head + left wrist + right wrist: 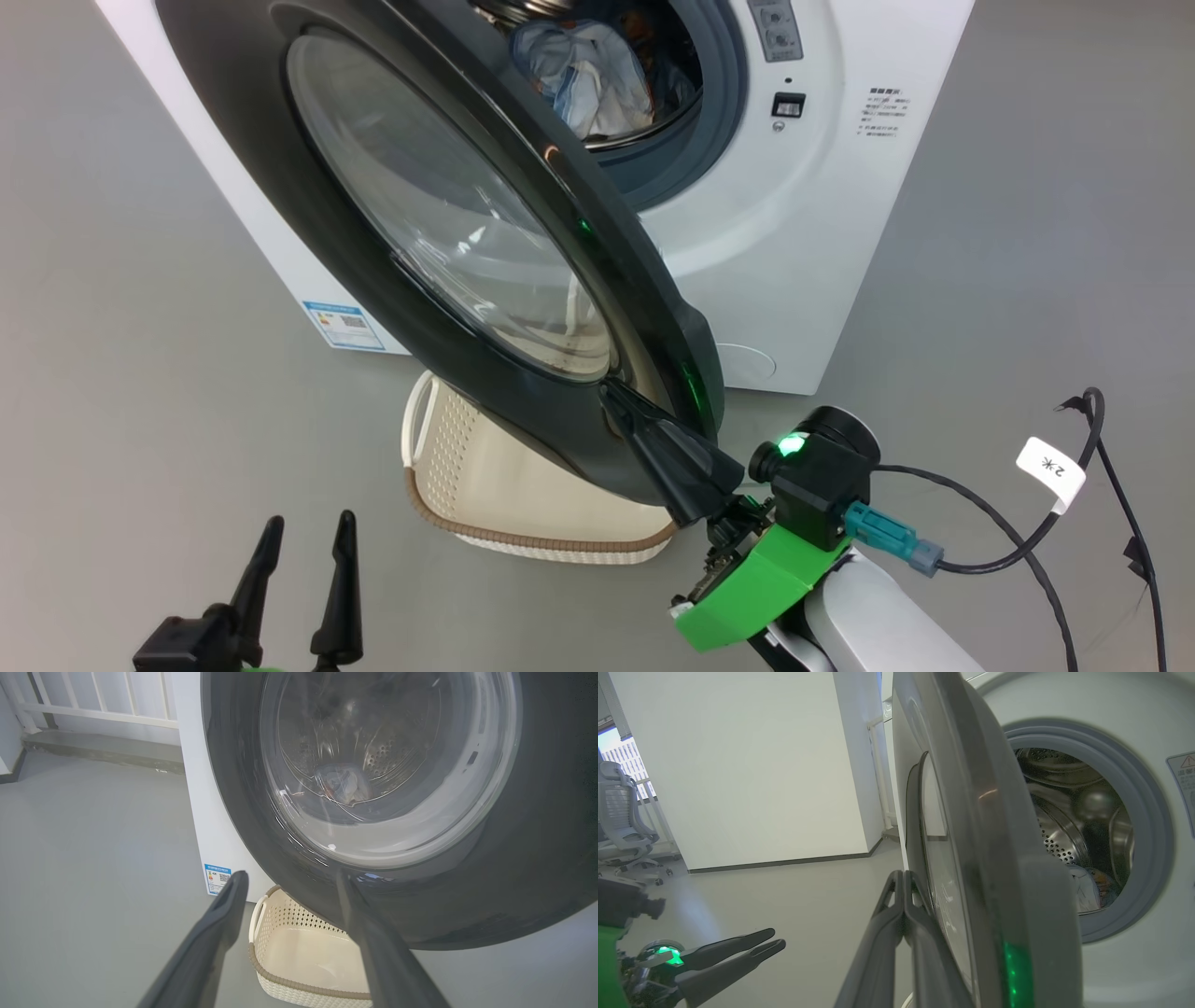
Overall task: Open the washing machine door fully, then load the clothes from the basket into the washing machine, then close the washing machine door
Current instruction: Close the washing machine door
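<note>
On the grey floor, the white washing machine is standing with its round door hanging partly open, swung out at an angle from the front panel. The clothes, light blue and pale pieces, are lying inside the steel drum, and through the door's glass in the left wrist view they are showing as a small bundle. The cream basket is sitting on the floor just in front of the machine, partly under the door's lower edge, near the blue label at the machine's lower corner.

The right fingers are pressing together, nothing between them, with their tips lying against the black ring at the bottom of the door's outer face; in the right wrist view they are running alongside that face, just beside the glass. The left fingers are standing wide apart, holding nothing, low at the left and well clear of the door and basket.
</note>
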`<state>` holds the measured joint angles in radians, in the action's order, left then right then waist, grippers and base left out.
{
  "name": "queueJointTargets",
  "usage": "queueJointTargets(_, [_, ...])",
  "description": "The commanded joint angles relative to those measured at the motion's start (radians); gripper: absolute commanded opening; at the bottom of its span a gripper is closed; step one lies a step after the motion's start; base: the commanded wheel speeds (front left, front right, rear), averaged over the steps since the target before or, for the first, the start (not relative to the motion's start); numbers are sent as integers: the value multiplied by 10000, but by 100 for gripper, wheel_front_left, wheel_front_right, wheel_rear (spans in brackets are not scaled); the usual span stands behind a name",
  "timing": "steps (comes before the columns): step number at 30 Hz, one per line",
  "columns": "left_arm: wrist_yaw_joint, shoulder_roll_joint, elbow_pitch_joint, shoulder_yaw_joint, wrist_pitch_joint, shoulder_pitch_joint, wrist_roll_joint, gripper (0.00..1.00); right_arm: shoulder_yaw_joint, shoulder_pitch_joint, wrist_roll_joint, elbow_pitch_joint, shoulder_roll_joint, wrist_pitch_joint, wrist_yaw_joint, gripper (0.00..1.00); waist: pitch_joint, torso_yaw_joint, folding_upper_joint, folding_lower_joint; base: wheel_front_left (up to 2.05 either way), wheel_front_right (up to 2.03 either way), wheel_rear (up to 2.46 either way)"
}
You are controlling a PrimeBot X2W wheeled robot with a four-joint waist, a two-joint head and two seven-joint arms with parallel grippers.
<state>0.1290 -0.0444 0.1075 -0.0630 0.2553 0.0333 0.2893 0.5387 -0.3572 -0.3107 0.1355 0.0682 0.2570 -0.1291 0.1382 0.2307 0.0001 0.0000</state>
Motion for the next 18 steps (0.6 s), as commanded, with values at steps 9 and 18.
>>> queueJointTargets(9, [-109, -58, -313, 245, 65, -436, 257, 100, 35, -321, 156, -38, -179, 48, -16, 0, 244, 72, -1, 0, 0, 0, 0])
queueJointTargets(18, [-146, -58, -388, 260, 65, -538, 322, 100, -225, -558, 301, 34, -179, 48, -16, 0, 543, -84, -1, 0, 0, 0, 0])
